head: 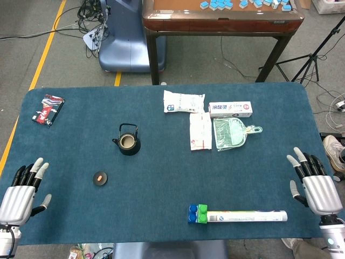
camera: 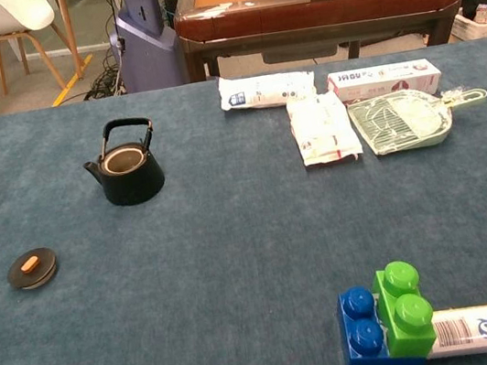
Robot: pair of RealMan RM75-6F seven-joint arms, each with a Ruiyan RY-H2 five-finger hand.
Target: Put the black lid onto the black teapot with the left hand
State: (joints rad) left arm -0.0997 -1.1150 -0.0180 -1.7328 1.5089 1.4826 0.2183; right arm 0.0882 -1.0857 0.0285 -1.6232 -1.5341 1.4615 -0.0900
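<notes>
The black teapot [head: 128, 140] [camera: 126, 164] stands upright left of the table's middle, its mouth uncovered and its handle raised. The black lid [head: 100, 178] [camera: 32, 268], with an orange knob on top, lies flat on the cloth to the front left of the teapot. My left hand [head: 22, 191] hovers at the front left corner, fingers spread and empty, well to the left of the lid. My right hand [head: 315, 183] is at the front right edge, fingers apart, holding nothing. Neither hand shows in the chest view.
Two white packets [head: 184, 101] [head: 200, 131], a toothpaste box [head: 230, 109] and a green dustpan [head: 230, 133] lie at the back right. A white tube with blue and green blocks [head: 237, 215] lies near the front edge. A red-black packet [head: 47, 108] sits far left.
</notes>
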